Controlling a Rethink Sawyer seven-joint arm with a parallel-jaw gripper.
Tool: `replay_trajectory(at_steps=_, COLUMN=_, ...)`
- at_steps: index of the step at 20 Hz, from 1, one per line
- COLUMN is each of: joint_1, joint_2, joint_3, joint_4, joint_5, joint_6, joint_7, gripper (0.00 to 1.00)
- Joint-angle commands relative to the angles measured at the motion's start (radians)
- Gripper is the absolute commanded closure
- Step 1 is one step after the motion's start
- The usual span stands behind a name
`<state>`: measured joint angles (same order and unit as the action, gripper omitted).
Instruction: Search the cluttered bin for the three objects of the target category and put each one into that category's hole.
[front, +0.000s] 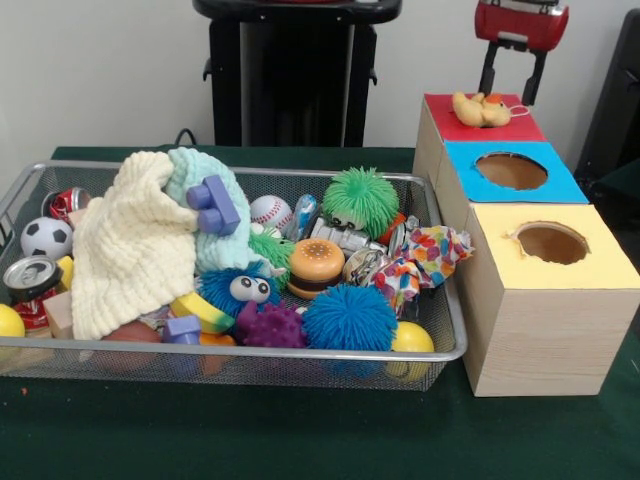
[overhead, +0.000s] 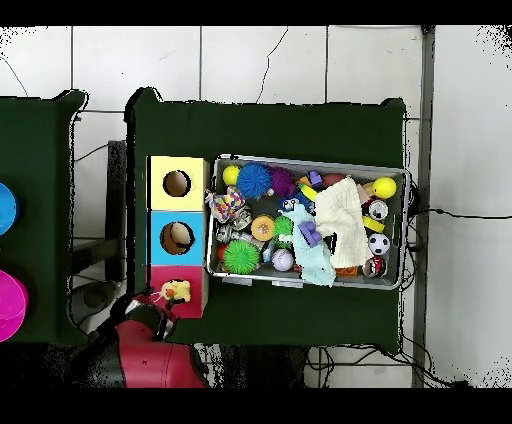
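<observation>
One figure (front: 481, 109) lies over the red hole (front: 512, 108), just below the wide, empty jaws (front: 513, 78); others unseen in bin (front: 300, 352).

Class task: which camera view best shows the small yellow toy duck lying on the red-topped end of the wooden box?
The front view: the small yellow toy duck shows its lumpy shape, covering the red-surround hole. The overhead view shows only one tiny yellow-orange blob there.

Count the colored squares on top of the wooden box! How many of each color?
Red square: 1
Blue square: 1
Yellow square: 1
Total: 3
</observation>
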<state>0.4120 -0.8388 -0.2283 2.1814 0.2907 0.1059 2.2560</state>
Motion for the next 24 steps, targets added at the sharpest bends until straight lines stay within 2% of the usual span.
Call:
replay_trajectory(at_steps=1, joint_1=-0.005, joint_2=0.002, joint_3=0.024, joint_4=-0.088, joint_5=0.009, joint_6=0.168, joint_7=0.12, gripper=0.0)
replay_trajectory(at_steps=7, joint_1=0.082, joint_2=-0.009, joint_3=-0.128, joint_4=-0.188, joint_5=-0.048, joint_6=0.313, joint_7=0.102, gripper=0.0)
replay_trajectory(at_steps=12, joint_1=0.06, joint_2=-0.027, joint_3=-0.102, joint_4=-0.188, joint_5=-0.056, joint_6=0.329, joint_7=0.091, gripper=0.0)
replay_trajectory(at_steps=13, joint_1=0.044, joint_2=-0.034, joint_3=-0.086, joint_4=-0.178, joint_5=-0.061, joint_6=0.291, joint_7=0.082, gripper=1.0)
replay_trajectory(at_steps=16, joint_1=0.054, joint_2=-0.028, joint_3=-0.101, joint_4=-0.18, joint_5=-0.066, joint_6=0.269, joint_7=0.092, gripper=1.0)
replay_trajectory(at_steps=22, joint_1=0.02, joint_2=-0.027, joint_3=-0.093, joint_4=-0.179, joint_5=-0.105, joint_6=0.219, joint_7=0.055, gripper=1.0)
replay_trajectory(at_steps=24, joint_1=0.029, joint_2=-0.028, joint_3=-0.127, joint_4=-0.191, joint_5=-0.123, joint_6=0.236, joint_7=0.062, gripper=1.0)
